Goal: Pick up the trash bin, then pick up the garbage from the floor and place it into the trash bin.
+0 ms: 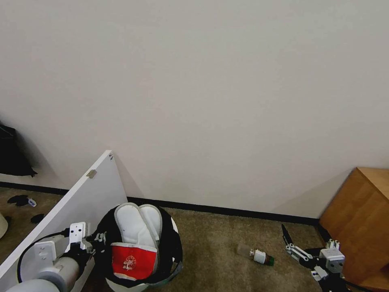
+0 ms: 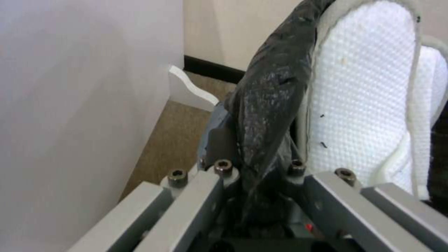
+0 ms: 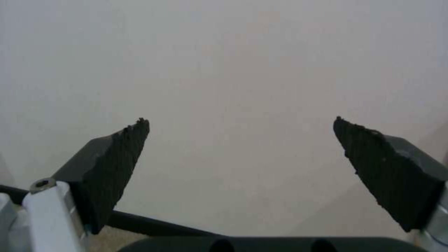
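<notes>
1. Two pincers are low in the head view, nearest the robot: the left pincer [image 1: 96, 238] is clamped on the bag-covered rim of the bin [image 1: 172, 247], and the left wrist view shows the black liner [image 2: 266, 115] pinched between its jaws.
2. Inside the bin stand two white slippers [image 1: 137, 223], one with a red toe cover — so most of the collecting looks done.
3. To the right, the right pincer [image 1: 298, 253] hangs well above the floor [image 1: 219, 243] with its jaws spread wide and nothing between them; its fingertips [image 3: 117, 157] frame only bare wall.
4. Lower down, between pincer and bin, a small green-capped bottle [image 1: 259, 256] lies on its side on the carpet.
5. Farther back are a leaning white board [image 1: 81, 190], a wooden cabinet [image 1: 356, 219] and the wall.
6. My reading: the bottle pickup is still to be done. Next, the open pincer would need to drop over the bottle — across its round body, lest it roll.
</notes>
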Available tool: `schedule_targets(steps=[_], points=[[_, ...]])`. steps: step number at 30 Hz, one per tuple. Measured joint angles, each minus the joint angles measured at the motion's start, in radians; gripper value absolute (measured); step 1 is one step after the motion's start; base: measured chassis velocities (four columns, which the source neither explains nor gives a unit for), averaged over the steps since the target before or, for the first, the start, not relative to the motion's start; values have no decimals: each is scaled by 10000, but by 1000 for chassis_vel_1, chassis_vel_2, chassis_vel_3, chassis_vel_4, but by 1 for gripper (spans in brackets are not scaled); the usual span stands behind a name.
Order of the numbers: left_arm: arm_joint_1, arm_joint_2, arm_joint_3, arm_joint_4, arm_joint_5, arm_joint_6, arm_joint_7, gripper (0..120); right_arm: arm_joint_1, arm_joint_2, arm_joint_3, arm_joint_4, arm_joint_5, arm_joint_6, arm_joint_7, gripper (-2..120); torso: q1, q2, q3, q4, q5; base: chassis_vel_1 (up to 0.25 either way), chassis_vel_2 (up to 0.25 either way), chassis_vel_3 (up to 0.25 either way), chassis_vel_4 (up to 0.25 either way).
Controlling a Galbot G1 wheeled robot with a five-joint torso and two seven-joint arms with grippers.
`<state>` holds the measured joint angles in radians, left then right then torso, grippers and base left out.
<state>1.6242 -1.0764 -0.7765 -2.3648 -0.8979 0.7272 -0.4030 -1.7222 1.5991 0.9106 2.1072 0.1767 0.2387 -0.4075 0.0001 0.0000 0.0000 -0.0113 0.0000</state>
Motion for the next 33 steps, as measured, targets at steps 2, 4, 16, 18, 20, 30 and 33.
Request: schedule_targets(steps=[2,4,16,18,20,30,33], points=[[-2,0,4,0,0,0,0,4,-5,-40,-14,-3,-24,0,20,100,0,0,0,0,0,0,0,0,0],[-3,0,10,-5,0,4,-2,4,3,-172,0,-69,-100,2,77,100,0,0,0,0,0,0,0,0,0],[12,88,-16,-33,-100,20,-7,4,7,-1447,453,-108,-65,-1116,-192,100,0,0,0,1,0,0,0,0,0],[5,135,-25,-31,-146,23,-8,4,19,-1933,649,-278,25,-1255,-275,100,0,1,0,2,3,0,0,0,0],[-12,182,-45,-15,-183,23,-8,4,-9,-2880,900,-544,283,-1586,-256,100,0,0,0,-3,2,0,0,0,0],[-11,167,-55,-54,-139,40,-16,4,-155,-6167,715,-1571,-96,-1935,889,100,0,0,0,5,1,0,0,0,0],[39,162,-57,-80,-47,41,-20,4,-152,-7073,579,-2065,-204,-1707,1191,100,0,0,0,-1,1,0,0,0,0]])
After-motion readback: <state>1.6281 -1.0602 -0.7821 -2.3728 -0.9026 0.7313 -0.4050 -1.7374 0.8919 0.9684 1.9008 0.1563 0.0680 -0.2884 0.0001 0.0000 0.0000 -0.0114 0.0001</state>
